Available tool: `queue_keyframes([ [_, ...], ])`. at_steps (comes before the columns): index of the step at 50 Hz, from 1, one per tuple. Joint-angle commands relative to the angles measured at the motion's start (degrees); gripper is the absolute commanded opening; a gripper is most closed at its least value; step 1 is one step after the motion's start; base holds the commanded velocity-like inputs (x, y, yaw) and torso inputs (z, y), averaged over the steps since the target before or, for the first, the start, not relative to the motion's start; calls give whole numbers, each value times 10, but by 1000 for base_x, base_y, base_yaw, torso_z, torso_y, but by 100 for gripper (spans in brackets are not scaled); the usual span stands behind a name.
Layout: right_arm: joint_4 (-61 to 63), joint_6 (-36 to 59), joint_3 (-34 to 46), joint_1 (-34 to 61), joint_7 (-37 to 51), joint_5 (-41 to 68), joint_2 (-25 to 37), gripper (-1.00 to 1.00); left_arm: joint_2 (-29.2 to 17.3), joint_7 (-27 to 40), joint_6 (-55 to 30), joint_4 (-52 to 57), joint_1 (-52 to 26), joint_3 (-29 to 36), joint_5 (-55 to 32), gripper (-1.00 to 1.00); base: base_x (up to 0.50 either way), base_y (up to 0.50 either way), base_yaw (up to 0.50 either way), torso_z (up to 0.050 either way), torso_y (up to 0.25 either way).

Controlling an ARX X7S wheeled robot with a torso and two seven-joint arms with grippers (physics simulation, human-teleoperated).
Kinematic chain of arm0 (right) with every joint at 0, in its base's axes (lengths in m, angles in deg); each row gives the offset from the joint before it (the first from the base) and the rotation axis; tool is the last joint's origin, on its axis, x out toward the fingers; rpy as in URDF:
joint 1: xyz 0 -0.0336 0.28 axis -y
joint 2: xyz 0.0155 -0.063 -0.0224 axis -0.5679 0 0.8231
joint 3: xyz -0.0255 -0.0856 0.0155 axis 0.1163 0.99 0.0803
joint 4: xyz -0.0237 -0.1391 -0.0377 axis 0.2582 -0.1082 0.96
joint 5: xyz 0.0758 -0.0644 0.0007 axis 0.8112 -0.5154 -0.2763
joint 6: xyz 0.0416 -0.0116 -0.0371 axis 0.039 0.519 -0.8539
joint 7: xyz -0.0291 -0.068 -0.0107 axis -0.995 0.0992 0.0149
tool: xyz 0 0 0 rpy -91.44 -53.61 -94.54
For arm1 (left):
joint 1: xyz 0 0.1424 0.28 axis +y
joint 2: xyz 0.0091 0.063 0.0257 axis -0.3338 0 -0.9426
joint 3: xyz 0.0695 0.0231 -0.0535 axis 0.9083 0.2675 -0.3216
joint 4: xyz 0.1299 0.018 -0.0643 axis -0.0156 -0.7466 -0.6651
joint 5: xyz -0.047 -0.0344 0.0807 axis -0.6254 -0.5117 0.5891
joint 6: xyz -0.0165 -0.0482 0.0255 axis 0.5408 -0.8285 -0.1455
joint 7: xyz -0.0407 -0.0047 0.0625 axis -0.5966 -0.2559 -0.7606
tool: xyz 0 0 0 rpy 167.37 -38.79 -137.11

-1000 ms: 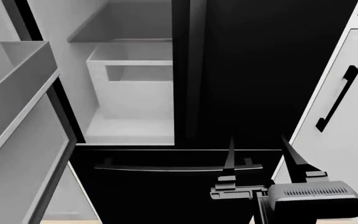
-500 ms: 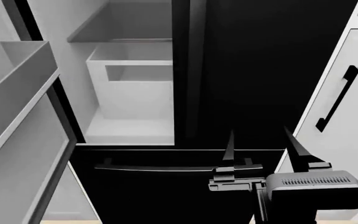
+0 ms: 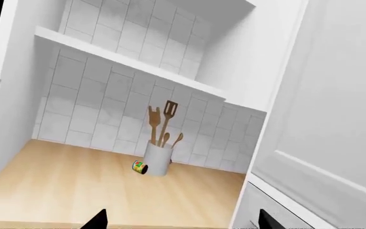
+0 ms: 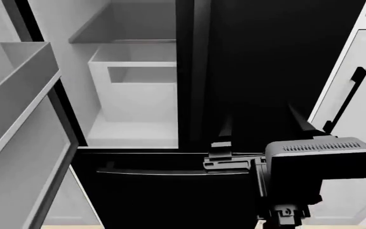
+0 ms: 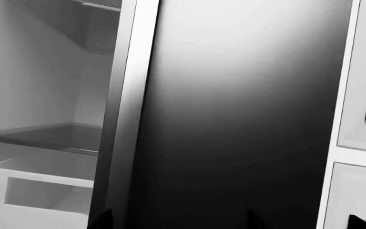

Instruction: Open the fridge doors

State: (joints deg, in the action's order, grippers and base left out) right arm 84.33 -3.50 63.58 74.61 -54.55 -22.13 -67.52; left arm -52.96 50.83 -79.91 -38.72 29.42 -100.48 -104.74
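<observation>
**Left fridge door open, right tool poised at the closed right door**

In the head view, the left fridge door stands swung wide at the left of the frame, its light grey inner face turned toward the camera with a box-shaped bin fixed to it. Behind it, the fridge interior shows in the upper middle: a shelf above and a white open-topped box below. The right fridge door is shut, a tall glossy black panel filling the upper right centre, with its vertical handle running along its left edge beside the open compartment. Below both lies the wide black drawer front with a horizontal handle. At the far right is a white cabinet door carrying a black bar handle.

The right tool sits in the lower right of the head view, its two dark fingers spread apart and pointing up at the closed door's lower part, grasping nothing. The right wrist view shows the same black door close up, with both fingertips just visible at the bottom edge.

The left tool appears only as two dark tips at the bottom of the left wrist view, set well apart and empty. That view looks over a wooden countertop with a white utensil holder and a small can touching it, before a tiled wall.
</observation>
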Motion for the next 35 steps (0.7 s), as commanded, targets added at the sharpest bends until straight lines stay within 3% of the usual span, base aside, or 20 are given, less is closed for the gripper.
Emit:
queue_keyframes([
  [1, 4, 79, -1, 72, 7, 33, -27, 100, 3, 2, 5, 0, 7, -1, 0, 100, 0, 0, 0, 0, 0],
  [35, -136, 155, 23, 269, 5, 65, -115, 100, 14, -18, 8, 6, 48, -38, 17, 100, 0, 0, 0, 0, 0],
])
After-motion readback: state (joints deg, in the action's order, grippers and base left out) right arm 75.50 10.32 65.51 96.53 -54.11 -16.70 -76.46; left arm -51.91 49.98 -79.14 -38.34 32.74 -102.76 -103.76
